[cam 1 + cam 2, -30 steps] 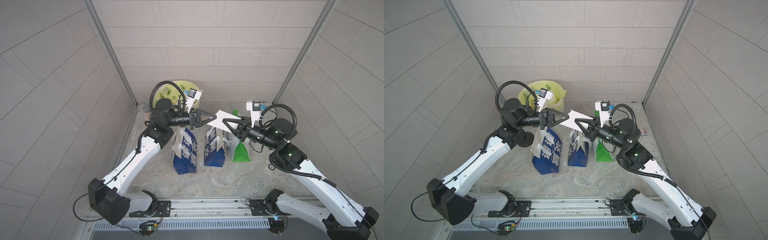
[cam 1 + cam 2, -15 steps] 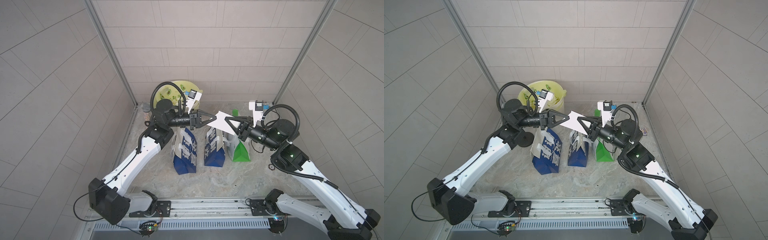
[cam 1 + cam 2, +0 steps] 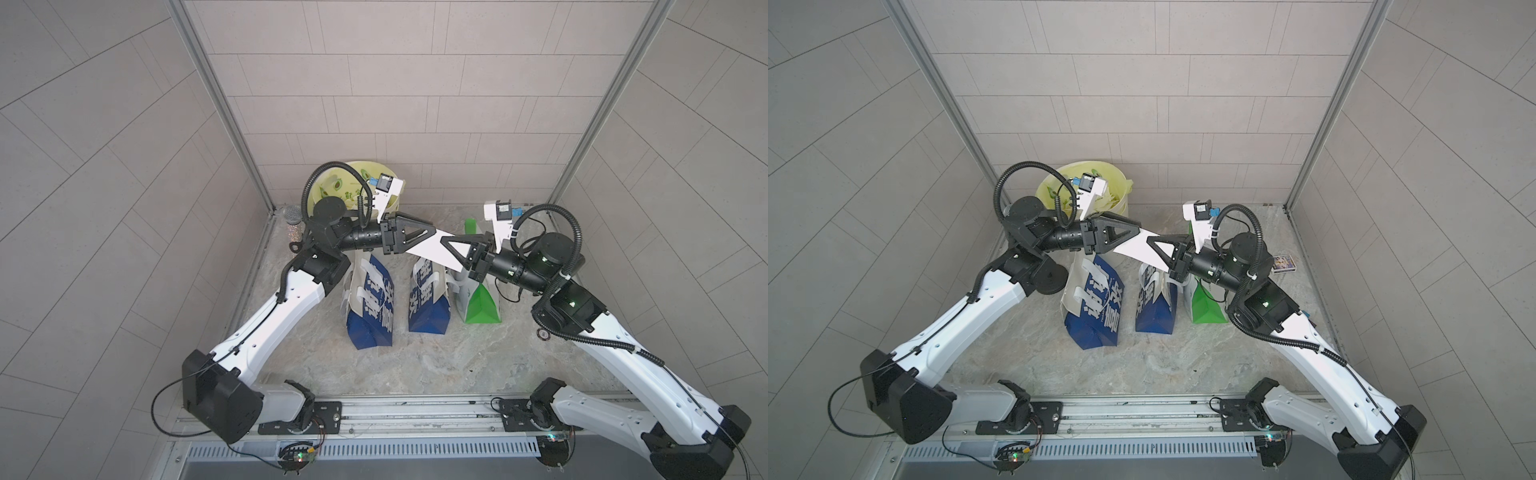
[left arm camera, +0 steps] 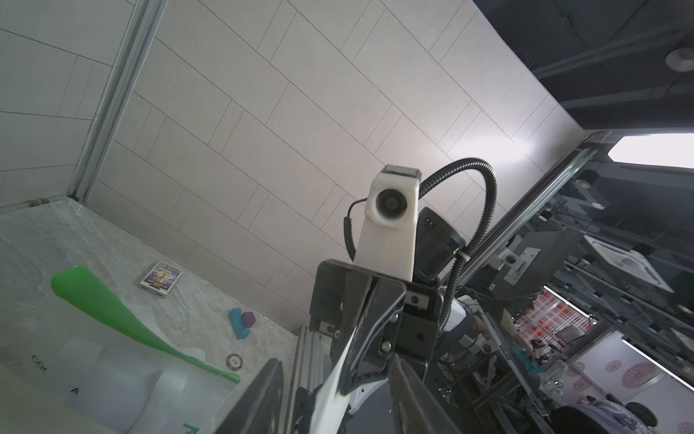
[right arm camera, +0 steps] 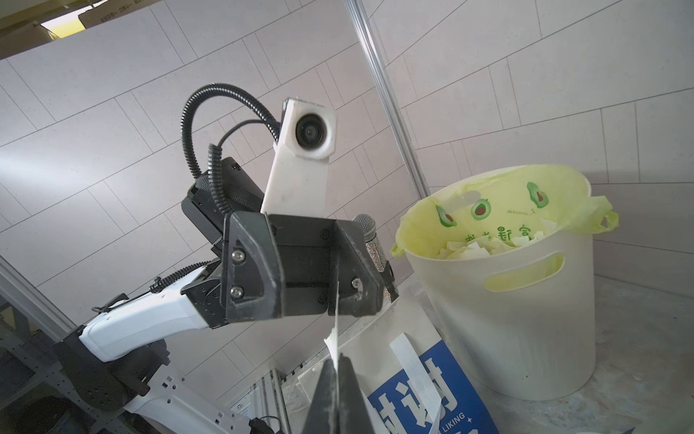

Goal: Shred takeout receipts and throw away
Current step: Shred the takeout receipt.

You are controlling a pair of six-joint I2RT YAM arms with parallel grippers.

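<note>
In both top views the takeout receipt (image 3: 428,248) (image 3: 1137,249) shows as a slanted white strip just above the centre of the frame. Its ends are covered by black fingers. The wrist views catch it edge-on, so no print can be read.

The left arm's wrist camera and cable hide part of the lined waste bin (image 3: 332,189) in the upper middle. The torn white scraps (image 5: 477,250) inside it show clearly only in the right wrist view. The tops of the wide blue bag (image 3: 370,309) and the narrow blue bag (image 3: 430,307) lie under the grippers. The right wrist covers much of the green-and-white bag (image 3: 480,301).

The right gripper (image 3: 443,241) (image 3: 1150,240) is clamped on the receipt, with its fingertips pressed together on the paper. The left gripper (image 3: 434,230) (image 5: 308,278) stands released with its jaws parted. The receipt passes through the gap close along one finger, and I cannot tell whether it touches that finger.

Both arms rise from bases at the lower edge of the frame, with their elbows out toward the side walls. The forearms are turned inward and level, so the two grippers meet almost tip to tip. They hold the receipt in the air above the bags, to the right of the bin.
</note>
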